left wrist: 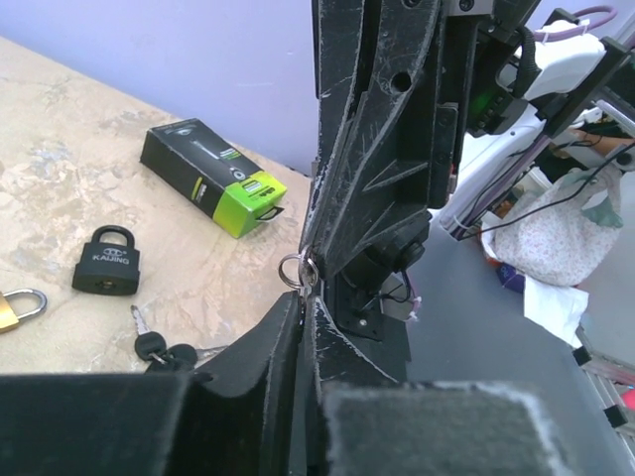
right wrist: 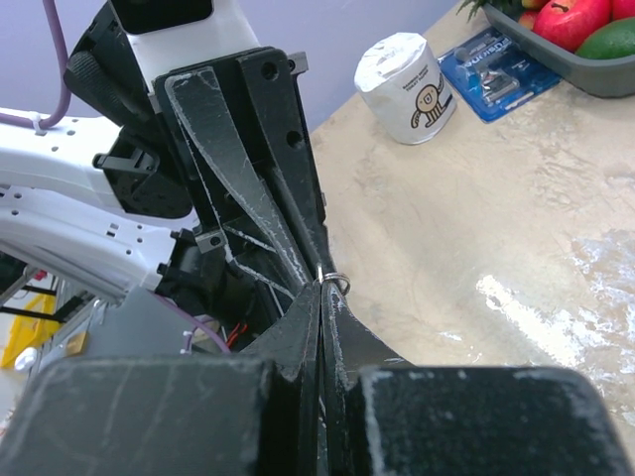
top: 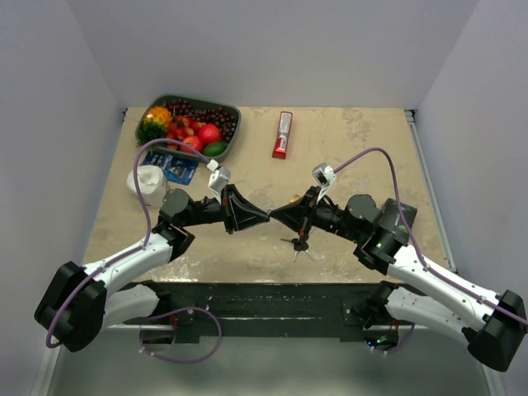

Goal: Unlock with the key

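Surface [top: 363, 148], mid near edge: right end effector [top: 275, 216] and left end effector [top: 262, 218] meet tip to tip. Black padlock [left wrist: 106, 260] lies apart, untouched. Between the tips shows a small ring. Right is clenched on that ring. Left has narrowed onto it, grip can't be told. Step looks like a regrasp. Next calls for one blade held firm & aimed at keyhole.

Bright, even overhead light, soft shadows; glare patch on table [right wrist: 526, 297] in R wrist view; fg blurry.
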`<state>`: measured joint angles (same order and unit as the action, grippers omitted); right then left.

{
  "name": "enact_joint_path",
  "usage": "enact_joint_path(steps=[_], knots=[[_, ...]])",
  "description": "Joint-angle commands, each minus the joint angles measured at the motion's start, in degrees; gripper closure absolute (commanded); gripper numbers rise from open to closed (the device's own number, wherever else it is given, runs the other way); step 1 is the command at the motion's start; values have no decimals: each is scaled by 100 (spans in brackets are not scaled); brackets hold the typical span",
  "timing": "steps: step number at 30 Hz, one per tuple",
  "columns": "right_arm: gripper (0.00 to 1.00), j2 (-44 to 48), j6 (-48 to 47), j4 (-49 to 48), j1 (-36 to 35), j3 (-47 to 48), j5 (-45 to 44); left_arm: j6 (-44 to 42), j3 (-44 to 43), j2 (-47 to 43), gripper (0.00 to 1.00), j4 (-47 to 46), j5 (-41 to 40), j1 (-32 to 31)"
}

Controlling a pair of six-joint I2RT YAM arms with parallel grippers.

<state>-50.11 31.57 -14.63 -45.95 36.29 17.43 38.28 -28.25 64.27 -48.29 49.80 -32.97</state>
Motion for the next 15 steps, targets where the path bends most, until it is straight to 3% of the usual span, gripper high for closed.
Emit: enact_joint_path(steps=[1, 4, 8, 10, 13, 15], knots=[[100, 54, 60, -259, 25, -26, -12, -49, 39, -2, 100, -505, 100, -25], [100, 27, 51, -216, 25, -35, -29, -57, 127, -90, 100, -558, 126, -25], [100, 80, -159, 161, 25, 53, -126, -540, -92, -274, 100, 561, 249, -25], [90, 150, -291, 529, 25, 167, -196, -1091, -268, -371, 100, 1292, 328, -25], [70, 326, -564, 1013, 34, 334, -258, -1969, -733, -433, 100, 2892, 434, -25], [62, 448, -722, 1173, 34, 387, -258, -2498, -1190, -363, 100, 4227, 504, -25]])
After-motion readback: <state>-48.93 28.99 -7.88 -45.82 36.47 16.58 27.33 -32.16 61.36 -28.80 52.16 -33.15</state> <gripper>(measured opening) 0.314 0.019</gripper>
